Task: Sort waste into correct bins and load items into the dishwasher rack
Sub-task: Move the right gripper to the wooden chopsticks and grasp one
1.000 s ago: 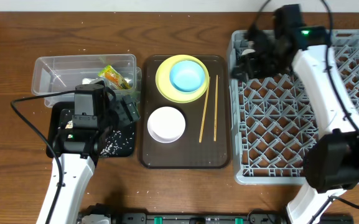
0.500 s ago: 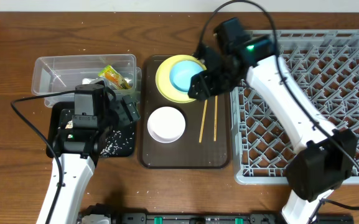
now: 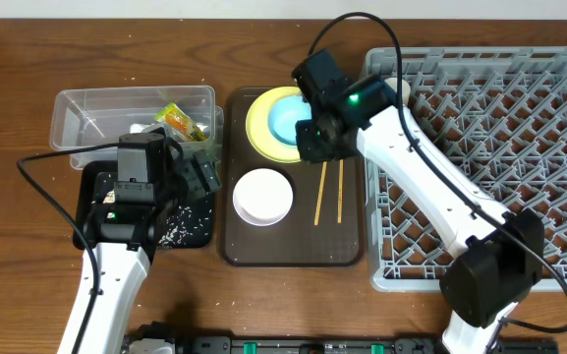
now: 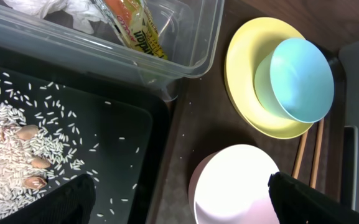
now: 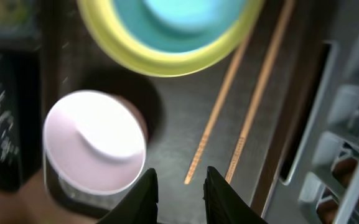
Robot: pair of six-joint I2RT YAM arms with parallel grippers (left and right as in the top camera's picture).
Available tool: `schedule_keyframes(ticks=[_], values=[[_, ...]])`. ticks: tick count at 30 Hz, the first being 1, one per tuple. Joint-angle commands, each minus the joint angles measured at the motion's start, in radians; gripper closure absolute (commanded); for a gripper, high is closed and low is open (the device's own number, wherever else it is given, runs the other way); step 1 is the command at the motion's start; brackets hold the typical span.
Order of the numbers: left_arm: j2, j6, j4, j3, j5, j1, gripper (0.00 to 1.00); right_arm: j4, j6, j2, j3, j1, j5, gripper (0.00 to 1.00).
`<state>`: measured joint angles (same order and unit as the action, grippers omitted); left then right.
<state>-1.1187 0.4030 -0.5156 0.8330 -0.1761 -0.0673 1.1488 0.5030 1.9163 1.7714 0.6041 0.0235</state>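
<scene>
A wooden tabletop (image 3: 18, 49) seen from above, with two robot arms; waste lies on the left, dishes in the middle, and a large square grey plastic dishwasher rack (image 3: 519, 118) sits on the right. A clear plastic rectangular tub (image 3: 86, 113) holds a small green-and-orange snack wrapper (image 3: 183, 122) and a crumpled white scrap (image 4: 61, 7); just in front of it, a shallow black rectangular tub (image 3: 96, 182) holds loose white rice grains (image 4: 5, 137), so dry rubbish and food leavings appear to be kept apart. A dark brown serving tray (image 3: 263, 246) carries a yellow plate (image 3: 258, 128) with a light blue bowl (image 4: 300, 78) nested on it, a whitish bowl (image 3: 262, 195) and a pair of wooden chopsticks (image 3: 328, 192) lying side by side; these dishes are not yet in the rack. The left claw (image 4: 182, 180) hangs over the black tub's edge with its fingers spread wide, holding nothing, probably parked clear of the tray. The right claw (image 5: 180, 177) reaches from the rack side to high above the chopsticks' far ends; its fingers stand close together with a narrow gap, likely aimed at a slim chopstick; it does not pinch one yet.
</scene>
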Motion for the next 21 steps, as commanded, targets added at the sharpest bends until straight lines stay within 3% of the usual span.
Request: schedule_keyframes(ticks=[1,21], values=[[-0.006,-0.006,0.002,0.026,0.013,-0.002,0.09,-0.017,0.138,0.001,-0.039,0.011,-0.087,0.76],[-0.006,-0.006,0.002,0.026,0.013,-0.002,0.08,-0.384,0.181,0.001,-0.398,0.011,-0.126,0.83]])
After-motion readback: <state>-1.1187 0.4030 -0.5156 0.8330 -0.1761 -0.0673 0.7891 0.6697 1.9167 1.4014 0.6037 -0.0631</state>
